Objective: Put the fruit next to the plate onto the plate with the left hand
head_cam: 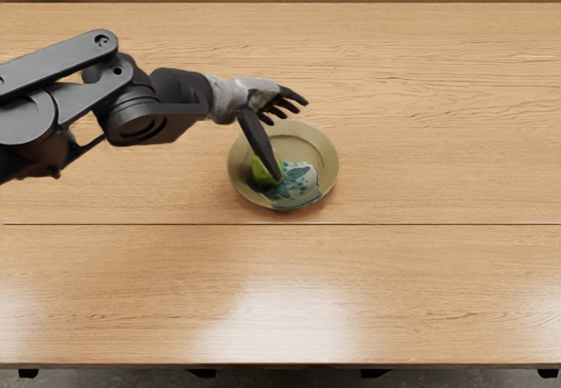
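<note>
One arm shows, the dark jointed left arm, reaching in over the pale wooden counter with its elbow bent and the forearm almost level. The left hand hangs palm-down over the far left rim of the round olive-gold plate. Four fingers are spread and only lightly curled, pointing away from the arm, and they grip nothing. The thumb stretches long and straight down from them, slanting toward the plate's middle. Its tip crosses in front of the small green fruit; whether it touches the fruit I cannot tell. The fruit lies below the spread fingers, on the plate, just inside the left rim and beside the teal pattern at the plate's centre.
</note>
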`<action>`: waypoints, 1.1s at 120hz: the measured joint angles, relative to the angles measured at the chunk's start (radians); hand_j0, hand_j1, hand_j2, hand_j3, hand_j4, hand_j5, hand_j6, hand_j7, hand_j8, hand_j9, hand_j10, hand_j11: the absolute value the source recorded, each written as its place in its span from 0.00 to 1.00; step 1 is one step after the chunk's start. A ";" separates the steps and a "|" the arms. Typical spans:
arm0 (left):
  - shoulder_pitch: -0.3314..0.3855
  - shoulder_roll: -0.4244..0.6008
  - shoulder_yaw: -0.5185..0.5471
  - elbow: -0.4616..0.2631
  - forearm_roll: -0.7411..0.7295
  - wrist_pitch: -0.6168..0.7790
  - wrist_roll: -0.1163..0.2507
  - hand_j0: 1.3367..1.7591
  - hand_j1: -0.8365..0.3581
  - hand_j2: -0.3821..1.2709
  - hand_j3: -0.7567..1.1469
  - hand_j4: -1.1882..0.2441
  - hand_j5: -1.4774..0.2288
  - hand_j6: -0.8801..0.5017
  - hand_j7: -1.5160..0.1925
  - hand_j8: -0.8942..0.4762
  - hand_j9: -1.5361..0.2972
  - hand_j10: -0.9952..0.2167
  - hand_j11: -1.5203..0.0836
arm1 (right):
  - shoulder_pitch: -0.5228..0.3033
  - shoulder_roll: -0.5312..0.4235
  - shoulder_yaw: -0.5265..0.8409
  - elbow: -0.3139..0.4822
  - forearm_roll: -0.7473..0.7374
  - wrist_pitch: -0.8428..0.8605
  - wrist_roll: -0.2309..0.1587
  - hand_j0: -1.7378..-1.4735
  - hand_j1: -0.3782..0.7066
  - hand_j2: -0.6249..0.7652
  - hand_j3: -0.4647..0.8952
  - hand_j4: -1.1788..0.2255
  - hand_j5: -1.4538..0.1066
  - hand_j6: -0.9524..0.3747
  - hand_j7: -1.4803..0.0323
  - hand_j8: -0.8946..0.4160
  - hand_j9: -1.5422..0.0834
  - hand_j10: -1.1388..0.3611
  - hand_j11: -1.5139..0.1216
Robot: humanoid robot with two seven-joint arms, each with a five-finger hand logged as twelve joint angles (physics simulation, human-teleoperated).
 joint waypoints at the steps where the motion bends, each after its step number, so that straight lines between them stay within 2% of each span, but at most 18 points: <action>1: 0.001 0.006 -0.008 0.003 -0.013 -0.017 0.000 0.76 0.89 0.28 0.40 0.75 0.77 0.57 0.80 0.60 0.75 0.75 0.85 | 0.000 0.000 0.000 0.000 0.000 0.000 0.000 0.30 0.03 0.45 0.34 0.84 0.93 0.72 0.98 0.68 0.95 0.76 0.93; 14: 0.036 0.061 -0.101 0.053 -0.177 -0.243 0.000 0.76 0.93 0.26 0.40 0.78 0.81 0.60 0.83 0.62 0.79 0.78 0.89 | 0.000 0.000 0.000 0.000 0.000 0.000 0.000 0.30 0.03 0.45 0.34 0.84 0.93 0.72 0.98 0.68 0.95 0.76 0.93; 25: 0.102 0.094 -0.183 0.077 -0.255 -0.339 0.000 0.76 0.96 0.25 0.40 0.80 0.83 0.61 0.85 0.63 0.81 0.79 0.91 | 0.000 0.000 0.000 0.000 0.000 0.000 0.000 0.30 0.03 0.45 0.34 0.84 0.93 0.72 0.98 0.68 0.95 0.76 0.93; 34: 0.156 0.121 -0.232 0.087 -0.296 -0.375 0.000 0.76 0.97 0.24 0.40 0.81 0.84 0.62 0.86 0.64 0.82 0.80 0.92 | 0.000 0.000 0.000 0.000 0.000 0.000 0.000 0.30 0.03 0.45 0.34 0.84 0.93 0.72 0.98 0.68 0.95 0.76 0.93; 50: 0.320 0.200 -0.327 0.105 -0.400 -0.399 0.000 0.76 0.98 0.24 0.40 0.82 0.85 0.63 0.87 0.65 0.83 0.81 0.93 | 0.000 0.000 0.000 0.000 0.000 0.000 0.000 0.30 0.03 0.45 0.34 0.84 0.93 0.72 0.98 0.68 0.95 0.76 0.93; 59: 0.353 0.233 -0.363 0.111 -0.434 -0.403 0.000 0.76 0.98 0.24 0.40 0.82 0.86 0.63 0.88 0.65 0.83 0.81 0.94 | 0.000 0.000 0.000 0.000 0.000 0.000 0.000 0.30 0.03 0.45 0.34 0.84 0.93 0.72 0.98 0.68 0.95 0.76 0.93; 72: 0.421 0.334 -0.386 0.121 -0.455 -0.406 0.000 0.76 0.99 0.23 0.40 0.83 0.86 0.63 0.88 0.65 0.83 0.82 0.94 | 0.000 0.000 0.000 0.000 0.000 0.000 0.000 0.30 0.03 0.45 0.34 0.84 0.93 0.72 0.98 0.68 0.95 0.76 0.93; 96: 0.480 0.403 -0.397 0.163 -0.475 -0.408 0.000 0.76 0.99 0.23 0.40 0.83 0.86 0.64 0.89 0.65 0.84 0.82 0.95 | 0.000 0.000 0.000 0.000 0.000 0.000 0.000 0.30 0.03 0.45 0.34 0.84 0.93 0.72 0.98 0.68 0.95 0.76 0.93; 132: 0.483 0.493 -0.399 0.242 -0.573 -0.408 0.000 0.76 0.99 0.23 0.40 0.83 0.87 0.64 0.89 0.65 0.84 0.82 0.95 | 0.000 0.000 0.000 0.000 0.000 0.000 0.000 0.30 0.03 0.45 0.34 0.84 0.93 0.72 0.98 0.68 0.95 0.76 0.93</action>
